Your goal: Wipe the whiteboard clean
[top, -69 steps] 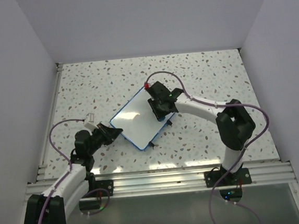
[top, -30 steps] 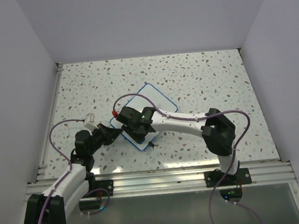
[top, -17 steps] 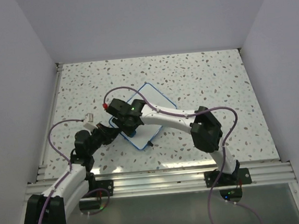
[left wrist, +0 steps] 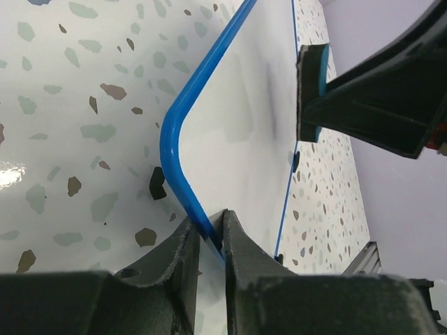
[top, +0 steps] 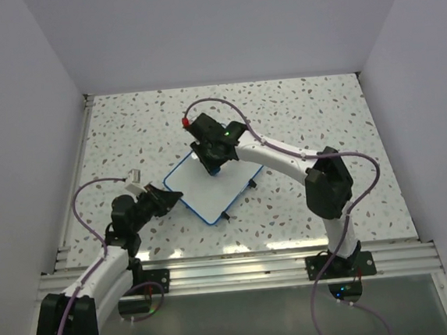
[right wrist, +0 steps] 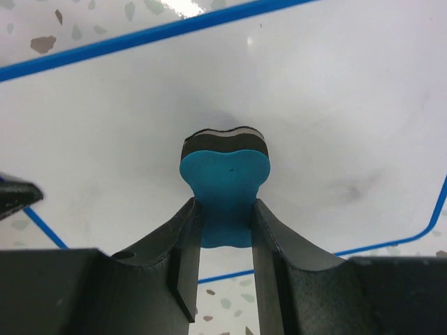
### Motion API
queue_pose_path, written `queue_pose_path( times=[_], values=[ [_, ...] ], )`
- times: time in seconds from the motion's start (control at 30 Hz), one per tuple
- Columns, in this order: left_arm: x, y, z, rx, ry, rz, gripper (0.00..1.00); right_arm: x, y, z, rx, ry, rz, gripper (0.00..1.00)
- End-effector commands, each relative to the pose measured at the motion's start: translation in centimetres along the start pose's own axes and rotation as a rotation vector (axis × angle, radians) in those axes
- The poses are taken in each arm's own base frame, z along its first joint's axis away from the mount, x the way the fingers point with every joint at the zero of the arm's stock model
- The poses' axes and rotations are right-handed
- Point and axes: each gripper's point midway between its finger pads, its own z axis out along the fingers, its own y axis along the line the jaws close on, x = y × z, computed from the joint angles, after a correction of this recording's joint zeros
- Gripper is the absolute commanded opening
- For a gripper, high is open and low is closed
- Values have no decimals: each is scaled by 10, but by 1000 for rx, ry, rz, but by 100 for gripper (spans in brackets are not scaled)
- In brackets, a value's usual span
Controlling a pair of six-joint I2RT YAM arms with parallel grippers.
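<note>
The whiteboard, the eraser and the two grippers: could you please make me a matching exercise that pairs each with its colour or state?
Things:
1 whiteboard
2 eraser
3 left gripper
4 right gripper

Colour or state:
A shut on the eraser
B white, with a thin blue rim
C shut on the whiteboard's rim at a corner
D blue, with a dark pad toward the whiteboard

Pairs: 1-B, 2-D, 3-C, 4-A
</note>
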Motion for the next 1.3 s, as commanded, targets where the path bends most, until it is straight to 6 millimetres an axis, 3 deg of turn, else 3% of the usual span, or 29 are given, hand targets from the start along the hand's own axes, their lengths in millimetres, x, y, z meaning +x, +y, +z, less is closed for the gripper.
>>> queue_pose_path(
  times=[0.0,0.07,0.2,0.3,0.53,0.83,1.03,1.1,1.13,1.17,1.27],
  values=[
    [47,40,-14,-109,133,32,24,-18,1,-39,-25,-119,-6,0],
    [36,29,-12,-78,104,51,31,-20,-4,-49,-30,-147,11,0],
    [26,21,-11,-62,78,63,58,-9,-11,-52,-28,-138,20,0],
    [24,17,-10,-51,71,57,68,-4,-13,-53,-33,-143,25,0],
    [18,9,-14,-30,45,60,76,9,-23,-51,-26,-128,48,0],
    [-3,-7,-28,-52,-16,75,77,34,-58,-44,5,-95,122,0],
    [-18,-2,-40,-149,-78,57,77,59,-118,-49,109,-80,252,0],
    [-21,-1,-42,-171,-91,38,77,79,-142,-52,188,-52,287,0],
    [-33,2,-45,-219,-134,52,77,101,-180,-55,274,-26,391,0],
    [-33,2,-45,-220,-135,52,77,109,-180,-52,277,-8,390,0],
    [-44,3,-47,-252,-180,38,77,129,-215,-58,347,7,509,1]
  ],
)
